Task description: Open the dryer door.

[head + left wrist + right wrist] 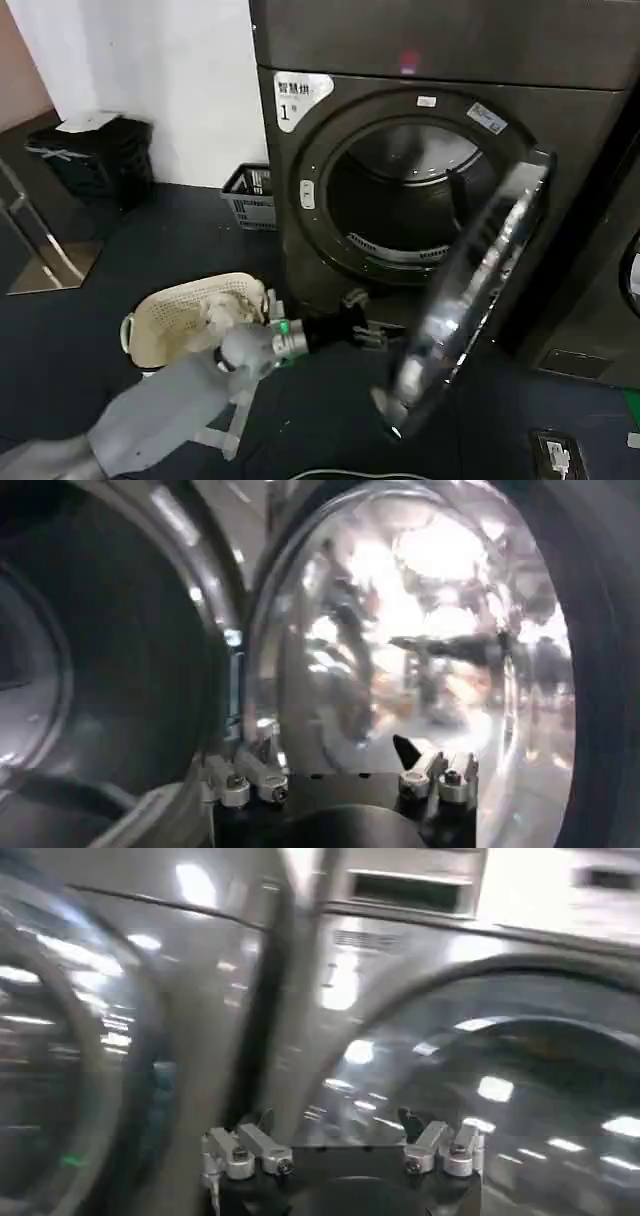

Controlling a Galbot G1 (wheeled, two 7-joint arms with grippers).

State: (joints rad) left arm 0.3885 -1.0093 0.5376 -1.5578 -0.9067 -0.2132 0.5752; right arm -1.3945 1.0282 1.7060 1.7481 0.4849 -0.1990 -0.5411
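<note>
Nearest the robot, the left arm reached low across the floor, and its left gripper (368,334) hung with fingers spread wide and nothing between them, just beside the inner face of the dryer door (470,300) and below the porthole. In the right wrist view the right gripper (340,1146) was likewise spread and empty, facing the machine fronts. Beyond, the dryer door stood swung open to the right of the dryer (400,130), baring the dark drum, with a laundry basket (190,315) on the floor to the left.

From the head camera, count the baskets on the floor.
2: a cream basket beside the left arm, and a grey basket against the wall left of the dryer. Others may be hidden.
</note>
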